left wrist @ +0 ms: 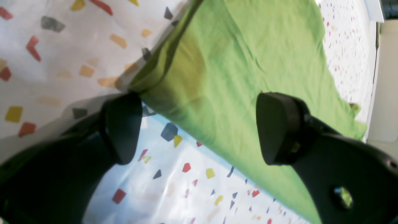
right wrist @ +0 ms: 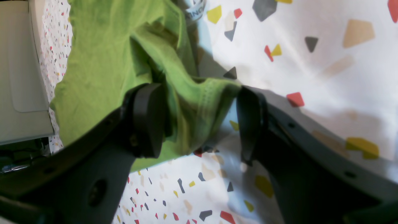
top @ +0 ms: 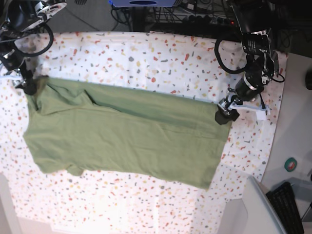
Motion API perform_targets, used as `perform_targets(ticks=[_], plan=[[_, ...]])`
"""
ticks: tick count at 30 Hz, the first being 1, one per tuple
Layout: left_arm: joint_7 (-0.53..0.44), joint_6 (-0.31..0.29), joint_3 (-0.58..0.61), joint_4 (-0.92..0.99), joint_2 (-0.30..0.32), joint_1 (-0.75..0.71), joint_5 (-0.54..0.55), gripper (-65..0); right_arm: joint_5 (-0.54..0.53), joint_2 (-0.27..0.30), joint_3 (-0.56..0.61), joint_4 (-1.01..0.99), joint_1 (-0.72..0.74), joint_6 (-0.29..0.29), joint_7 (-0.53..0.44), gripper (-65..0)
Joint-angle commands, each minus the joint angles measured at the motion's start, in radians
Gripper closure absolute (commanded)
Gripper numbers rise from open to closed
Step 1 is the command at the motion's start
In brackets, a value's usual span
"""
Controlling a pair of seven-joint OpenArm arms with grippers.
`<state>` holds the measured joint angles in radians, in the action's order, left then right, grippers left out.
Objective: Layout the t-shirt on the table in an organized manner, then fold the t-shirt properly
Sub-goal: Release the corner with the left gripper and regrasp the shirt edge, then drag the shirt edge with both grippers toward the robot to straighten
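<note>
The olive-green t-shirt (top: 126,131) lies spread across the speckled table (top: 161,58), with some wrinkles near its left end. My left gripper (top: 225,116) is at the shirt's upper right corner. In the left wrist view the gripper (left wrist: 199,124) is open, its jaws wide apart astride the shirt's corner edge (left wrist: 217,77). My right gripper (top: 28,87) is at the shirt's upper left corner. In the right wrist view it (right wrist: 199,118) is open, with bunched cloth and a stitched hem (right wrist: 205,102) between its fingers (right wrist: 149,119).
A plain grey-white surface (top: 248,209) borders the table at the lower right, with a keyboard (top: 287,204) and a small teal round object (top: 291,165) beyond it. Cables and equipment (top: 195,14) sit behind the far edge. A white printed strap (right wrist: 194,11) lies by the shirt.
</note>
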<state>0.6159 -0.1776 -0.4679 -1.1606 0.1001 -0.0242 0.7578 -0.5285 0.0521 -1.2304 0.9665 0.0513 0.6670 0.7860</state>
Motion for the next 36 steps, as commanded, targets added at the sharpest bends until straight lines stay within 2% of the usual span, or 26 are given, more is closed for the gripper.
perform_targets(ticks=[1, 5, 13, 14, 15, 20, 22, 24, 25, 26, 31, 36], plan=[[-0.009, 0.026, -0.001, -0.009, 0.007, 0.01, -0.007, -54.8, 0.044, 0.009, 0.002, 0.001, -0.003, -0.019, 0.01, -35.6], [-0.083, 0.033, -0.001, -0.009, -0.003, 0.011, -0.005, -54.8, 0.044, 0.009, 0.002, 0.001, -0.003, -0.019, 0.01, -35.6], [-0.083, 0.033, 0.011, 0.014, -0.007, 0.033, -0.007, -54.5, 0.044, 0.009, 0.002, 0.001, -0.005, -0.019, 0.011, -35.6], [-0.081, 0.033, 0.011, 0.031, -0.007, 0.043, -0.007, -52.8, 0.044, 0.007, 0.002, 0.001, -0.005, -0.019, 0.011, -35.6], [-0.081, 0.033, 0.011, 0.052, -0.006, 0.054, -0.007, -49.2, 0.044, 0.007, 0.002, 0.001, -0.005, -0.019, 0.011, -35.6], [-0.08, 0.033, 0.011, 0.093, -0.004, 0.063, -0.007, -19.4, 0.044, 0.007, 0.002, 0.001, -0.005, -0.019, 0.011, -35.0], [-0.08, 0.033, 0.011, 0.093, -0.003, 0.062, -0.007, -9.2, 0.044, 0.009, 0.002, 0.001, -0.005, -0.019, 0.011, -28.7], [-0.08, 0.033, 0.013, 0.089, 0.002, 0.059, -0.007, 0.0, 0.044, 0.009, 0.002, 0.002, -0.005, -0.019, 0.011, -14.7], [-0.08, 0.033, 0.013, 0.083, 0.002, 0.056, -0.007, 0.0, 0.044, 0.009, 0.002, 0.002, -0.003, -0.019, 0.011, -6.0], [-0.078, 0.033, 0.013, 0.075, 0.003, 0.054, -0.007, 0.0, 0.044, 0.009, 0.002, 0.002, -0.003, -0.019, 0.011, 0.0], [0.049, 0.033, 0.001, -0.068, 0.017, -0.032, -0.005, 0.0, 0.044, 0.01, 0.002, 0.004, -0.009, -0.019, 0.013, 0.0], [0.068, 0.033, 0.001, -0.198, 0.023, -0.145, -0.001, 0.0, 0.044, 0.019, 0.002, 0.061, -0.032, -0.019, 0.111, 0.0]])
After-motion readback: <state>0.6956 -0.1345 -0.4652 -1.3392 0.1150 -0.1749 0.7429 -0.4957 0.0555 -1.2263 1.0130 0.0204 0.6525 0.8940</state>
